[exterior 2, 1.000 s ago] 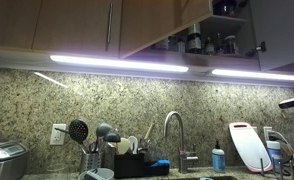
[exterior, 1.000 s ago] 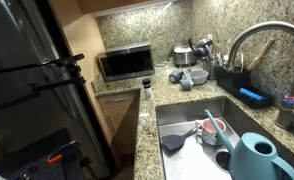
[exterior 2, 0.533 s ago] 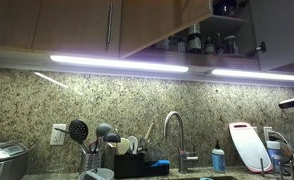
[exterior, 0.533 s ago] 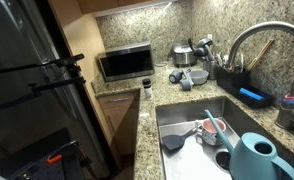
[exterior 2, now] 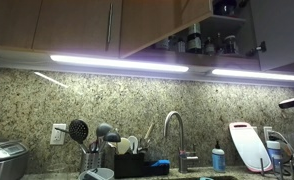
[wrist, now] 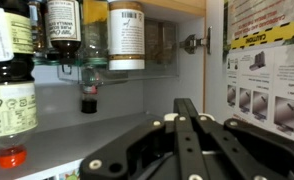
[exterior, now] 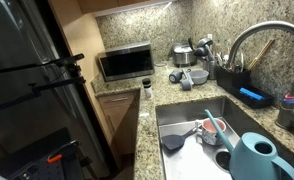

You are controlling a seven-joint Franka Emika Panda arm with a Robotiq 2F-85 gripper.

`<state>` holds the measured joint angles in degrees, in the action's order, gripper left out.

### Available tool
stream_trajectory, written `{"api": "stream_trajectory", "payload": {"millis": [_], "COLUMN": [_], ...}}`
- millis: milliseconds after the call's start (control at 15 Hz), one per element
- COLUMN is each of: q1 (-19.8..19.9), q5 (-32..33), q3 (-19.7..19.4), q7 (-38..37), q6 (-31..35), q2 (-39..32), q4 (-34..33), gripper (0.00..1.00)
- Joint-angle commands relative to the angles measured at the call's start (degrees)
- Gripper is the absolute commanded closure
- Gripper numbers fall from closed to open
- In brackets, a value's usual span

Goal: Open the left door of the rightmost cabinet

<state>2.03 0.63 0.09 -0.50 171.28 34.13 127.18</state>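
Note:
In the wrist view my gripper points into an open upper cabinet. Its black fingers meet at the tips with nothing between them. Bottles and jars stand on a glass shelf inside, and a small dark bottle shows beneath the shelf. A door panel with papers stuck on it is at the right. In an exterior view the open cabinet shows bottles under a swung-out wooden door. The gripper does not show in either exterior view.
Closed wooden cabinets run to the left above a light strip. Below are a granite counter, a faucet, a utensil holder, a sink with dishes, a microwave and a teal watering can.

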Motion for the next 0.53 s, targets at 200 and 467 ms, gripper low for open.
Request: {"api": "stream_trajectory", "payload": {"millis": [200,467], "q1": [-6.0,-8.6], "q5": [-0.8,-0.8], "q3": [0.4,0.0], "q7": [1.8,3.0], "q6": [-7.0,-6.4], "q2": [0.4,0.5], "q4": [-2.3,-2.1], "gripper": [1.0,1.0]}}
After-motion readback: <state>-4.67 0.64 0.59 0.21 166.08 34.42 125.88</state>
